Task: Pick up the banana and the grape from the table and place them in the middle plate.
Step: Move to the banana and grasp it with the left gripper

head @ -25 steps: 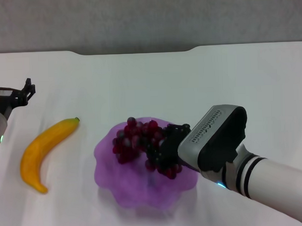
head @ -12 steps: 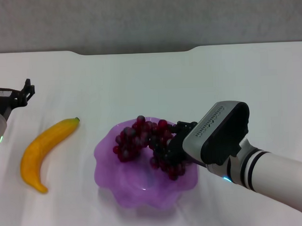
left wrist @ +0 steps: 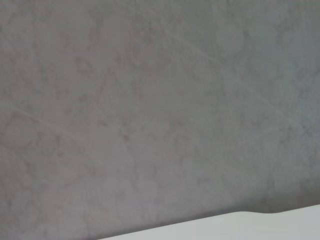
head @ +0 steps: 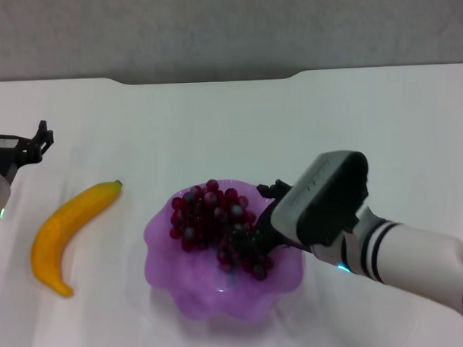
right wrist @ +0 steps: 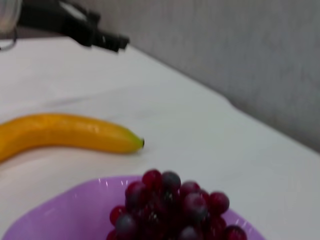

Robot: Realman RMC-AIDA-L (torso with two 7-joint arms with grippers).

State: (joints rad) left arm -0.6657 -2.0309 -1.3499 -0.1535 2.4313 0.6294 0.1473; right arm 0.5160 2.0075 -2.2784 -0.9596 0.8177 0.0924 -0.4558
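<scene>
The grape [head: 206, 218] bunch lies in the middle plate [head: 162, 256], a translucent purple scalloped dish on the white table [head: 215, 128]. My right gripper [head: 251, 237] reaches in from the right, low over the plate, opening at the bunch's right end. The banana [head: 70, 232] lies on the table left of the plate, stem tip toward the back, nothing touching it. My left gripper [head: 25, 146] is parked at the far left edge, behind the banana. The right wrist view shows the grape [right wrist: 170, 205] in the plate [right wrist: 60, 215], the banana [right wrist: 65, 132] beyond it, and the left gripper [right wrist: 107, 37] farther off.
A grey wall [head: 226, 29] runs behind the table's back edge. The left wrist view shows only that wall [left wrist: 150, 100] and a sliver of table edge [left wrist: 280, 225]. White tabletop stretches behind and to the right of the plate.
My right gripper has lowered with the grape bunch, which now rests down in the plate instead of hanging above it. The banana and the left arm have not moved.
</scene>
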